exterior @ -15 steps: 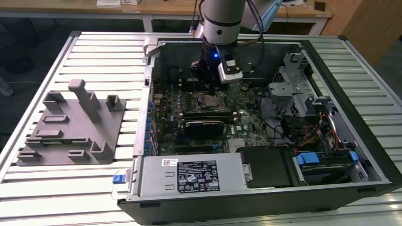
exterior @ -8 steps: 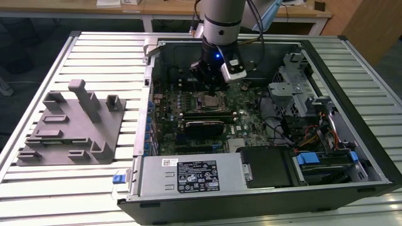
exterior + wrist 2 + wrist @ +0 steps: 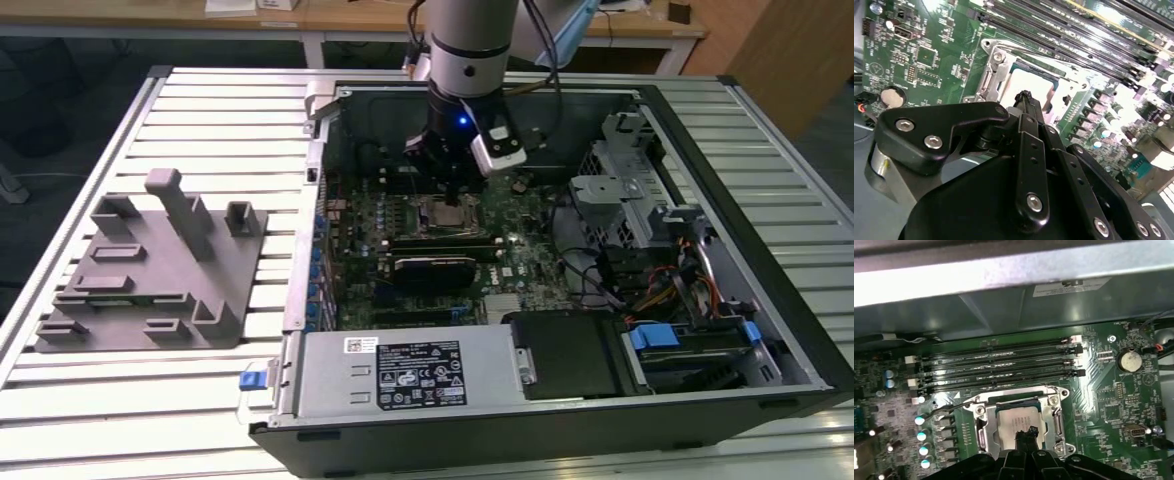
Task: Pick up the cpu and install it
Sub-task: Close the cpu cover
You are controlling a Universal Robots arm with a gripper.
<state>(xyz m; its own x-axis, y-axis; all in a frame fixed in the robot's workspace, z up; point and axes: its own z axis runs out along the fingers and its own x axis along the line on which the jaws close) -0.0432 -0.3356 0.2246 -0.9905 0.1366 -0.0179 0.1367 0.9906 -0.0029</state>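
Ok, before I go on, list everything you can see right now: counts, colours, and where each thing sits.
cpu: one, silvery-white, lying inside the socket frame.
socket frame: one, metal-rimmed, around the cpu.
memory slots: more than four, black, in two banks, one on each side of the socket frame.
coin battery: one, silver, on the motherboard.
motherboard: one, green, inside the computer case.
computer case: one, black, open, on the table.
power supply: one, silver, along the case's near side in the exterior view.
tray: one, grey with upright posts, on the table at the exterior view's left.
table: one, slatted metal.
arm: one, grey, reaching down into the case.
gripper: one, black, at the cpu; contact cannot be told.
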